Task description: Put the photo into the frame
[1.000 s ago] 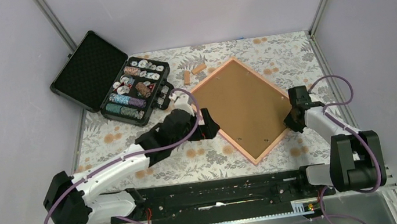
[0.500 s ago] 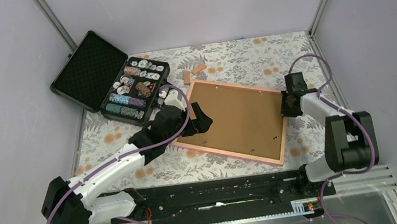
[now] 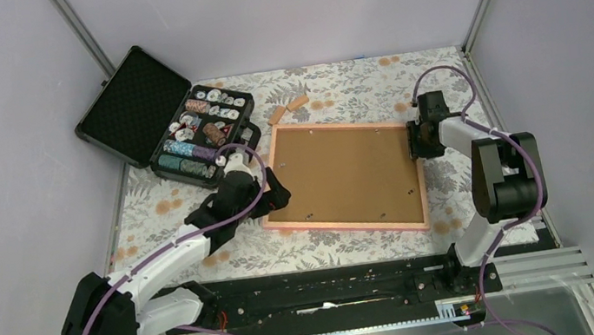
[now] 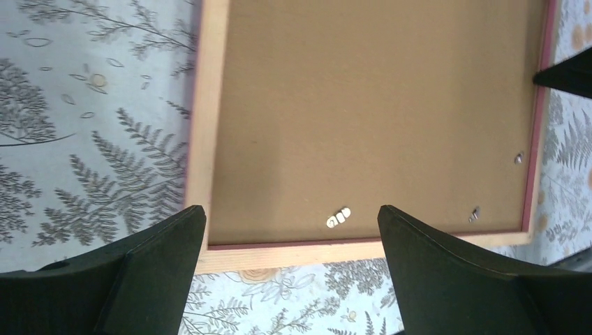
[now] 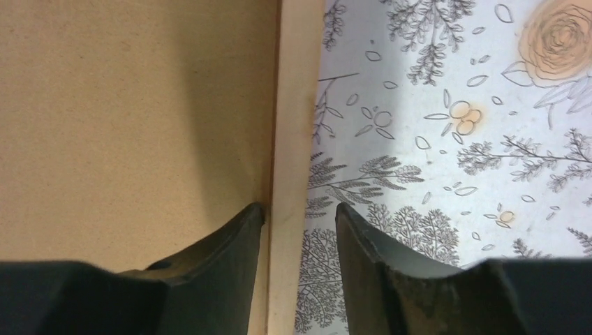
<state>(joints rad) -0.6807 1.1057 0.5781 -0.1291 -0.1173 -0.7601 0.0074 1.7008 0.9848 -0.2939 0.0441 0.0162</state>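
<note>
The frame [image 3: 345, 225] of pinkish-orange wood lies flat mid-table with a plain brown board [image 3: 347, 173] filling it. The photo is not in view. My left gripper [image 3: 276, 198] is open and empty at the frame's near-left corner; in the left wrist view the left gripper [image 4: 291, 213] spans that corner of the rail [image 4: 199, 105] and board [image 4: 363, 105]. My right gripper [image 3: 417, 140] is narrowly open at the right rail. In the right wrist view the right gripper [image 5: 300, 208] straddles the rail [image 5: 297, 105]: one finger is on the board [image 5: 126, 105], the other apart over the cloth.
An open black case [image 3: 131, 103] with poker chips [image 3: 202, 137] stands at the far left. Two small wooden blocks [image 3: 298, 102] lie just beyond the frame's far edge. A floral cloth [image 3: 326, 84] covers the table, and walls close it in.
The frame has turned from a diamond pose to nearly square with the table. My right gripper moved away from me with the right rail. My left gripper moved left to the near-left corner.
</note>
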